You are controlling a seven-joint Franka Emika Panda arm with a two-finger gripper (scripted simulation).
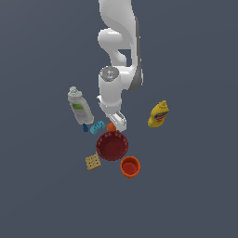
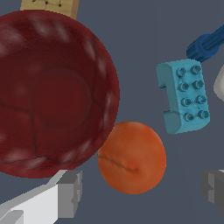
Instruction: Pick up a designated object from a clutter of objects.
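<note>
Ball (image 2: 131, 157): on the table, touching the red bowl (image 2: 52, 92), near the blue brick (image 2: 183, 96).
Gripper (image 2: 139, 192): spread wide, fingers either side of the ball, not touching.
Done: approach and lineup.
Left: lowering, closing, lifting.

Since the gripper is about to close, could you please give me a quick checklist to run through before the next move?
1. Target is the orange ball, not the cup: ok.
2. Gripper open: ok, fingers apart in the wrist view.
3. Ball between the fingers: ok, though nearer one finger.
4. That finger clear of the red bowl: not ok, it sits right at the rim.
5. Blue brick clear of the ball: ok, a gap shows.
6. Gripper low enough to grasp: cannot tell.
</note>
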